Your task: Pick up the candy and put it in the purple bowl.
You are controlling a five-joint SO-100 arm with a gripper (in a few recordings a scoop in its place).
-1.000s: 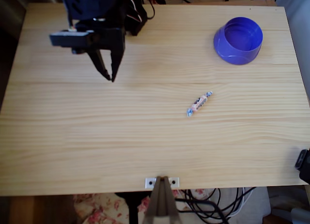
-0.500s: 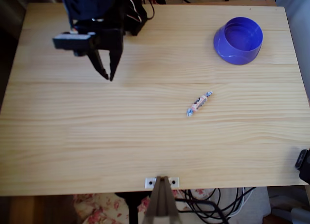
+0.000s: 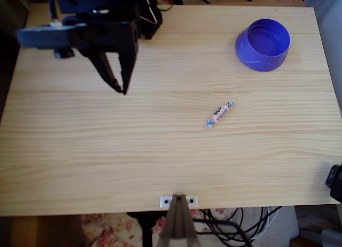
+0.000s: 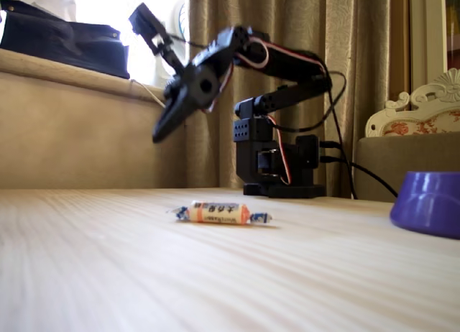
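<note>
The candy [image 3: 219, 114] lies on the wooden table right of centre, a small pinkish sweet with twisted pale ends; the fixed view has the candy [image 4: 220, 213] lying flat in the middle of the table. The purple bowl [image 3: 263, 44] stands at the far right corner of the table, and the purple bowl [image 4: 430, 203] sits at the right edge of the fixed view. My black gripper [image 3: 120, 86] hangs over the left part of the table, far left of the candy. In the fixed view my gripper [image 4: 159, 134] is raised high above the table, its fingers together and empty.
The arm's black base [image 4: 277, 163] stands at the far edge of the table. A small bracket [image 3: 178, 200] is fixed to the near edge. Cables [image 3: 235, 225] hang below the table front. Bare wood lies between gripper and candy.
The arm has risen toward the overhead camera and looks larger, with the wrist part swung out left. The fingertips stay near the same spot. Candy and bowl have not moved.
</note>
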